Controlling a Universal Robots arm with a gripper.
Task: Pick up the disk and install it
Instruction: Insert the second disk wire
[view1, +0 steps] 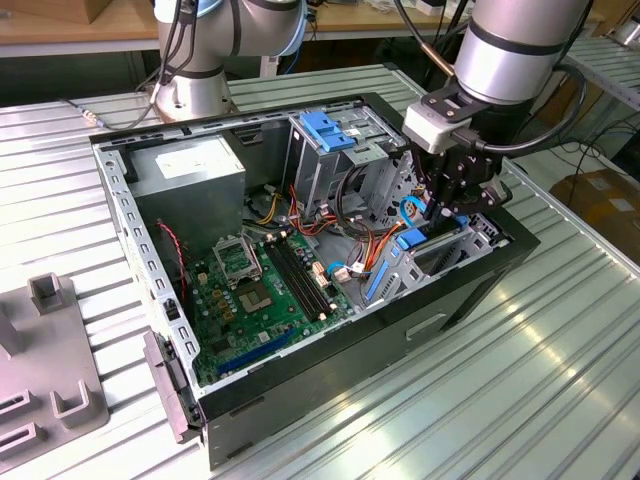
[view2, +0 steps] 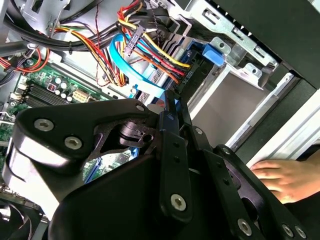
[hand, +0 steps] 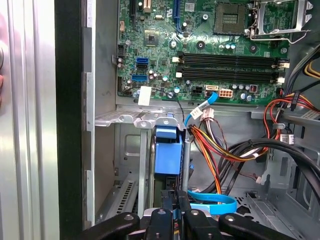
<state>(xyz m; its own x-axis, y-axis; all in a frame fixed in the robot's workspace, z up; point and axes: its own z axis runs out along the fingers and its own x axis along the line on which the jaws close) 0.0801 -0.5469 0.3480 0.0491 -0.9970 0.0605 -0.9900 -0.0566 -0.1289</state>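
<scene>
1. On the exterior view's left, a grey fixture (view1: 50, 370) lies on the ribbed metal table (view1: 500, 400), beside the open PC case (view1: 470, 290).
2. Inside the case, toward that same left: the power supply (view1: 190, 175) sits at the far corner, with the green motherboard (view1: 265, 290) on the case floor in front of it.
3. Centre: a metal drive cage with a blue top (view1: 335, 130) stands upright, with orange, yellow and red wiring (view1: 375, 245) hanging next to it.
4. Right: my gripper (view1: 450, 205) is down in the case over the drive bay at the corner.
5. In the first wrist view the disk (hand: 167, 152) stands on edge in that bay, blue rail facing me, directly off my fingertips (hand: 168, 200).
6. My fingers are drawn close together with a narrow gap. I cannot tell whether they pinch the rail or only touch it.
7. A blue flat cable (hand: 215, 202) loops just beside the disk.
8. In the second wrist view a person's hand (view2: 285, 177) rests outside the case wall.
</scene>
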